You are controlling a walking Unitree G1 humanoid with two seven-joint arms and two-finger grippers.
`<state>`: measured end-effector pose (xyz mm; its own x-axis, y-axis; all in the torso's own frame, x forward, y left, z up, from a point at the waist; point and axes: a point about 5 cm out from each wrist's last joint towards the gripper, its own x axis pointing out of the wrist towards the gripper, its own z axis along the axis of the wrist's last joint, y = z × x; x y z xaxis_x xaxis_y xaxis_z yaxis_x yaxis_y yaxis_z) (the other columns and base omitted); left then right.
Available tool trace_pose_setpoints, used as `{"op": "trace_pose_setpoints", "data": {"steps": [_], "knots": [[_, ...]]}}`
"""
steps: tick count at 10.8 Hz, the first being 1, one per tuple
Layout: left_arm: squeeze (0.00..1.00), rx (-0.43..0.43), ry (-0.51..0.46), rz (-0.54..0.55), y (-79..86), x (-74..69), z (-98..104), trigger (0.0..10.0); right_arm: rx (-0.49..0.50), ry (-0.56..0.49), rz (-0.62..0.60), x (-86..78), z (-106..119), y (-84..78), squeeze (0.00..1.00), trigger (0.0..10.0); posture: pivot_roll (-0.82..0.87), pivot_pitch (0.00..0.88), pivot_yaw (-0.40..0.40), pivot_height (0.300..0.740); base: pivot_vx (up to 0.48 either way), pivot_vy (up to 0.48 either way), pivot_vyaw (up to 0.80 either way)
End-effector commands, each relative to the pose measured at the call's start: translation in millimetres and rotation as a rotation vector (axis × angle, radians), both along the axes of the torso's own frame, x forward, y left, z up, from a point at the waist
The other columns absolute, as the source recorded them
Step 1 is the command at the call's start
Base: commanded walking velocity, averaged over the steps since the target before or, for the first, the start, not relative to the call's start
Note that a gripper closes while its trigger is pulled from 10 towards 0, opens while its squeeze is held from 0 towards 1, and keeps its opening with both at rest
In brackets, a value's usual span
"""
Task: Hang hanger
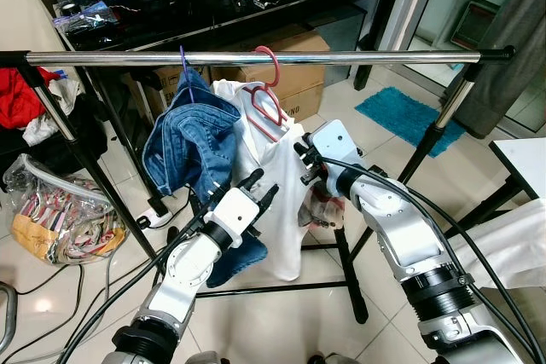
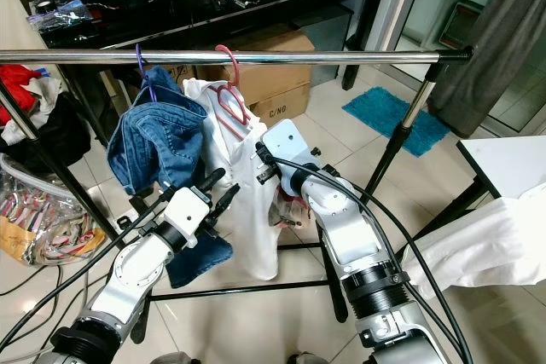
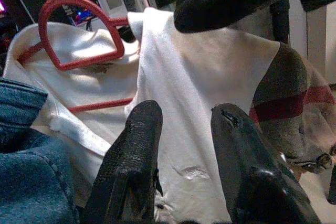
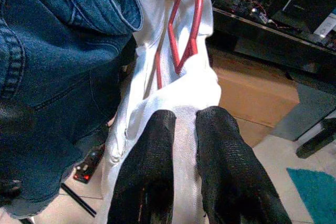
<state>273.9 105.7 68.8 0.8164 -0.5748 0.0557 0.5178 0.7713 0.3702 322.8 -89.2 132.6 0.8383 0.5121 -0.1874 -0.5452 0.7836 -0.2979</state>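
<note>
Your right gripper (image 4: 181,129) pinches the white shirt (image 1: 273,176) hanging on the red hanger (image 1: 266,100); the left gripper (image 3: 184,129) is spread beside it. Tug sideways and the hook may slip off the rail (image 1: 341,58).

Two hangers (image 1: 267,95) (image 1: 182,61), two garments (image 1: 192,138) (image 1: 273,202), one rail (image 1: 256,58).

Both silver arms reached forward and up from the robot's body. The left arm rose toward one o'clock, its left gripper (image 1: 258,183) held with the two black fingers (image 3: 131,156) a little apart and nothing between them. The right arm bent at the elbow and pointed toward eleven o'clock. The right gripper (image 4: 184,124) had its fingers (image 4: 152,166) drawn close together, a thin fold of white cloth (image 4: 184,145) pinched between them.
</note>
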Motion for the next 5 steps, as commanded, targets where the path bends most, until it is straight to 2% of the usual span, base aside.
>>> {"op": "trace_pose_setpoints", "data": {"steps": [1, 3, 5], "knots": [[0.00, 0.012, -0.012, -0.003, -0.4, -2.1, 1, 10.0, -0.004, -0.043, 0.006, -0.7, 8, 1.7, 0.00, 10.0, 0.10, 0.000, -0.026, 0.740, 0.000, 0.000, 0.00], [0.00, 0.006, -0.024, -0.014, -3.7, -8.9, 2, 10.0, 0.016, -0.022, -0.008, -6.0, 1, 3.3, 0.00, 10.0, 0.16, 0.000, -0.017, 0.740, 0.000, 0.000, 0.00], [0.00, -0.040, -0.053, 0.009, -10.6, -7.4, 9, 10.0, -0.012, 0.031, 0.045, -12.5, -13, 6.5, 0.00, 10.0, 0.20, 0.000, -0.073, 0.740, 0.000, 0.000, 0.00]]}}
